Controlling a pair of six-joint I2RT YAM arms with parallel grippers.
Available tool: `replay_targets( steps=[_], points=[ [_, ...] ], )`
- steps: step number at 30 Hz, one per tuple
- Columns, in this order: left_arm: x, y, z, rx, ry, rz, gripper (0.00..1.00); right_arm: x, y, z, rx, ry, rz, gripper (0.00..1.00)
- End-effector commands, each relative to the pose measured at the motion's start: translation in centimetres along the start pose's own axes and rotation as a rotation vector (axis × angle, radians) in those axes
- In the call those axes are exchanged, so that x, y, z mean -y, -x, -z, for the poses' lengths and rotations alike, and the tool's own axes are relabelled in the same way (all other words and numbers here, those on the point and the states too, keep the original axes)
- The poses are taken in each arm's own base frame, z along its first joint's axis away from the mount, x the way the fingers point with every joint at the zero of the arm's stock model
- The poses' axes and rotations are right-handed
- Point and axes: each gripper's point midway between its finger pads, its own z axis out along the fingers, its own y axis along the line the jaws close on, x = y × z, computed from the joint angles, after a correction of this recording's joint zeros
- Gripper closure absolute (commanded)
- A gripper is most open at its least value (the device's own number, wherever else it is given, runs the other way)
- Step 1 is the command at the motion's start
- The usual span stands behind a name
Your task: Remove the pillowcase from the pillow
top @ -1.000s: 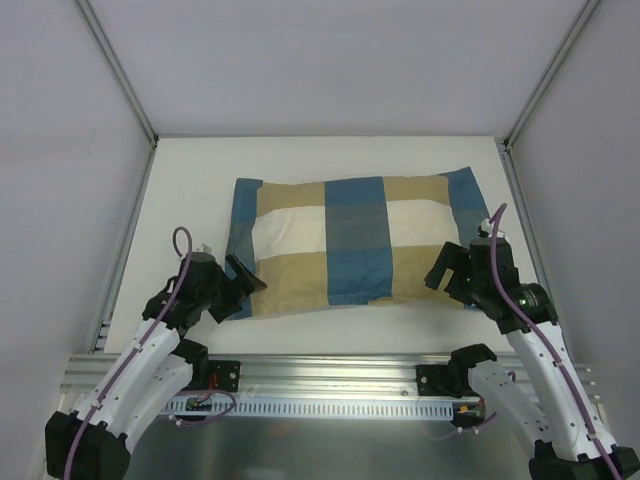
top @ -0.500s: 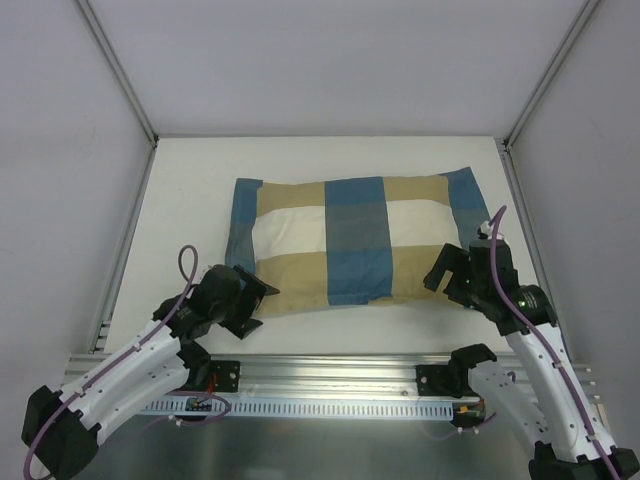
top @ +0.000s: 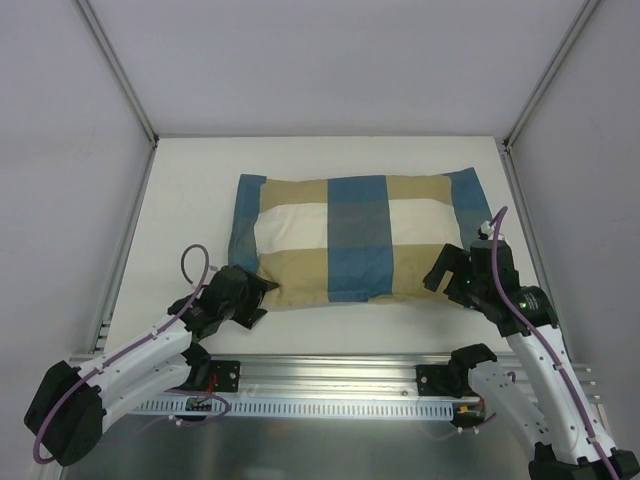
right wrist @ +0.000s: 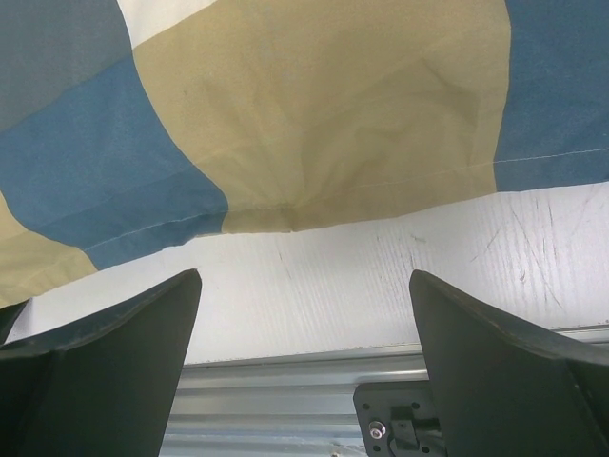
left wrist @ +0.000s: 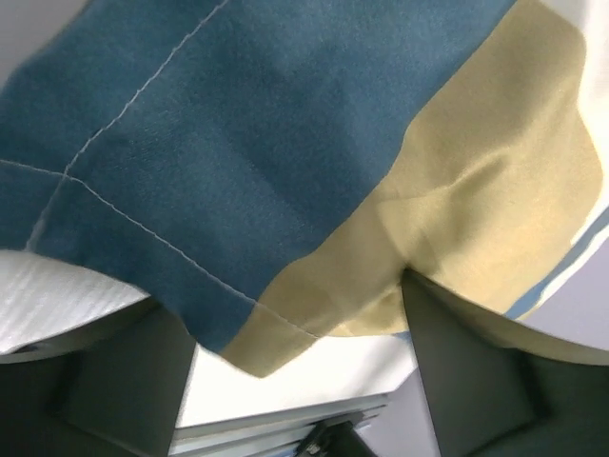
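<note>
The pillowcase (top: 355, 235), checked in blue, tan and cream, lies flat across the middle of the white table. The pillow is hidden inside it. My left gripper (top: 258, 297) is at the cloth's near-left corner. In the left wrist view that blue and tan corner of the pillowcase (left wrist: 285, 190) hangs between the wide-spread fingers (left wrist: 105, 381), and the left gripper (left wrist: 295, 305) is open around it. My right gripper (top: 448, 272) stands open by the near-right edge. The right wrist view shows the pillowcase hem (right wrist: 314, 143) just ahead of the right gripper (right wrist: 304, 276), with nothing between its fingers.
The aluminium rail (top: 330, 375) that carries the arm bases runs along the table's near edge. Frame posts (top: 120, 70) and white walls close in the left, right and back sides.
My left arm has swung right and low until its fingers reach the pillowcase's near-left corner, which has shifted slightly. Its jaws have narrowed a little. The right arm has stayed put.
</note>
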Motion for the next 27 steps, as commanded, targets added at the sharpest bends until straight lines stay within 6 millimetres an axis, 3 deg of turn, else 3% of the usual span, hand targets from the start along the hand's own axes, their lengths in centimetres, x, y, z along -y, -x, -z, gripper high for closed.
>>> replay_targets(
  steps=[1,3,4,6,7,9,13,17,19,21,22,27],
  points=[
    [1.8,1.2,-0.4,0.075,-0.071,-0.017,0.26,-0.6,0.7,0.1,0.026,0.028,-0.013,0.04],
    [2.4,1.6,-0.3,0.103,-0.085,-0.036,0.41,-0.5,0.7,0.2,0.029,0.027,-0.011,0.04],
    [2.5,1.8,-0.2,0.111,-0.09,-0.046,0.58,-0.5,0.7,0.2,0.03,0.025,-0.01,0.04],
    [2.9,2.0,0.0,0.121,-0.102,-0.05,0.72,-0.2,0.7,0.2,0.031,0.013,-0.009,0.04],
    [3.0,1.9,0.1,0.117,-0.106,-0.058,0.88,-0.2,0.7,0.2,0.033,0.013,-0.004,0.04],
    [3.2,1.8,0.3,0.112,-0.107,-0.059,1.0,0.2,0.7,0.3,0.038,-0.006,0.0,0.04],
    [2.9,2.1,1.2,0.122,-0.077,-0.089,1.0,1.9,1.1,0.4,0.07,-0.091,0.016,0.04],
    [4.0,3.6,3.7,0.196,-0.087,-0.121,1.0,3.6,1.7,0.9,0.077,-0.157,-0.025,0.04],
    [4.9,4.8,5.4,0.258,-0.12,-0.126,1.0,3.5,1.6,0.7,0.052,-0.138,-0.065,0.04],
    [4.4,5.7,6.2,0.297,-0.097,-0.14,1.0,4.1,1.7,0.4,0.032,-0.141,-0.144,0.04],
    [4.5,6.2,6.8,0.318,-0.105,-0.149,1.0,3.2,1.1,-0.1,-0.02,-0.077,-0.182,0.04],
    [4.7,7.0,8.3,0.347,-0.091,-0.175,1.0,4.5,0.8,-2.1,-0.076,-0.015,-0.421,0.04]
  ],
)
